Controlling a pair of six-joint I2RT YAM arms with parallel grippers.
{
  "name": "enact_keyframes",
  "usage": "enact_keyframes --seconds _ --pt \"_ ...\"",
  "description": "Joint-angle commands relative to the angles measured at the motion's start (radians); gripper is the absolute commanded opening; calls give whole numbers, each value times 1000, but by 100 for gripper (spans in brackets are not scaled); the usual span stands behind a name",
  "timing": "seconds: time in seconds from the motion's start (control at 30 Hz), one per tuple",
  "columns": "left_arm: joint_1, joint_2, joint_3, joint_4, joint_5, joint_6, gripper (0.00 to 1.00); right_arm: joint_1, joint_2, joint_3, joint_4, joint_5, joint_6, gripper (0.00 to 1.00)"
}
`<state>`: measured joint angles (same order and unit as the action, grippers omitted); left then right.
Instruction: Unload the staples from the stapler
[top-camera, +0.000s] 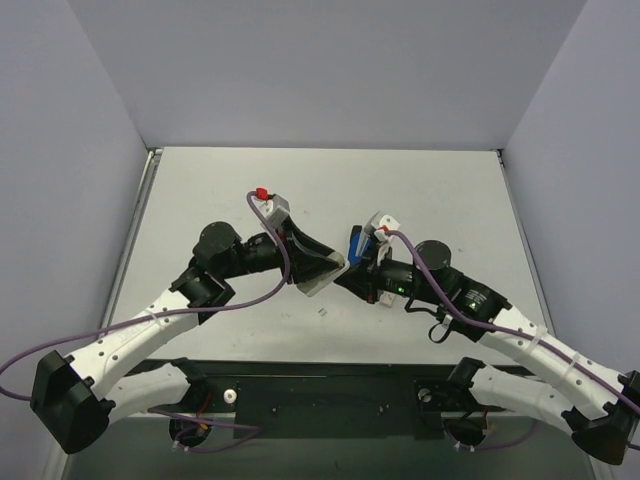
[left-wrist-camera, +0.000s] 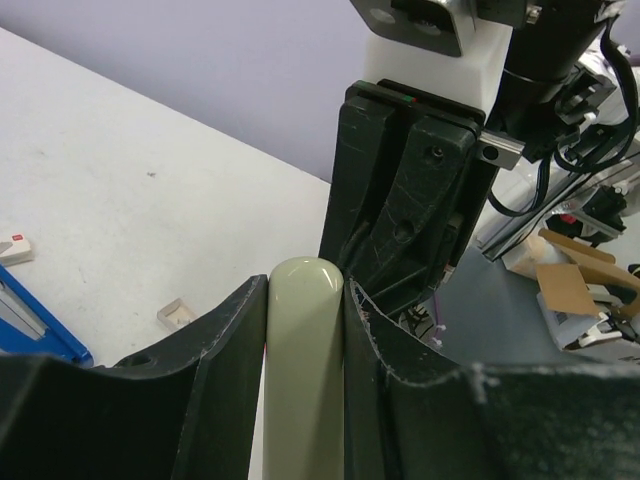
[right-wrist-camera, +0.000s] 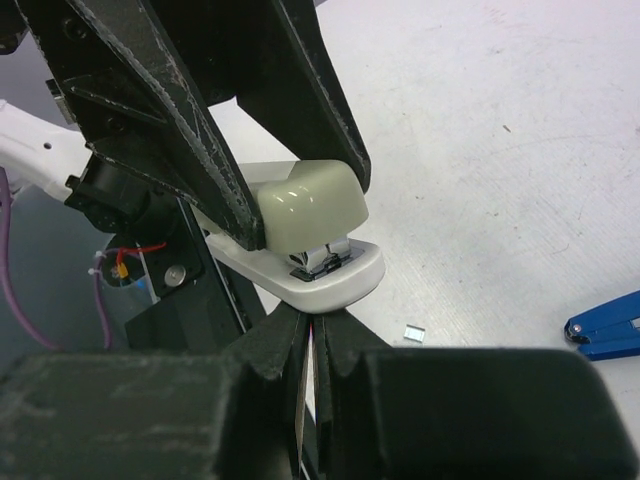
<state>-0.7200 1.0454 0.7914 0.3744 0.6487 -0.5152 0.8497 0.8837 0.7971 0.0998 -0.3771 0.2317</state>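
Observation:
The stapler (right-wrist-camera: 310, 215) is a short one with a cream top, a metal nose and a white base. My left gripper (left-wrist-camera: 305, 285) is shut on its cream body (left-wrist-camera: 303, 350), holding it above the table (top-camera: 320, 278). My right gripper (right-wrist-camera: 312, 325) is shut, and its tips touch the underside of the white base's front end. A thin pale sliver shows between its pads; I cannot tell what it is. In the left wrist view the right fingers (left-wrist-camera: 400, 190) stand just behind the stapler. One small staple bit (right-wrist-camera: 413, 334) lies on the table below, also seen from above (top-camera: 322, 313).
A slim blue hinged object with a dark end (right-wrist-camera: 605, 330) lies on the table beside the right wrist (top-camera: 357, 243) (left-wrist-camera: 35, 325). A small white tag with a red mark (left-wrist-camera: 12, 246) and a pale bit (left-wrist-camera: 175, 313) lie near it. Grey walls enclose the table (top-camera: 400, 190).

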Motion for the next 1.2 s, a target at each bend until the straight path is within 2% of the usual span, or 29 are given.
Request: enact_keyframes --seconds 0.0,0.2,0.43,0.67,0.9,1.17 --pt "-82 34 17 -129 238 38 0 -28 -14 90 273 -17 -3 0" --pt "-134 68 46 -202 269 98 0 -28 27 134 288 -92 -3 0" --pt "-183 105 60 -216 293 115 0 -29 132 246 298 -157 -43 0" --pt "-187 62 65 -284 207 159 0 -29 113 228 290 -131 -49 0" --pt "-185 28 103 -433 -71 221 0 -46 20 122 236 -16 -22 0" --pt "-168 -7 121 -483 -363 228 0 -77 -89 11 155 99 3 0"
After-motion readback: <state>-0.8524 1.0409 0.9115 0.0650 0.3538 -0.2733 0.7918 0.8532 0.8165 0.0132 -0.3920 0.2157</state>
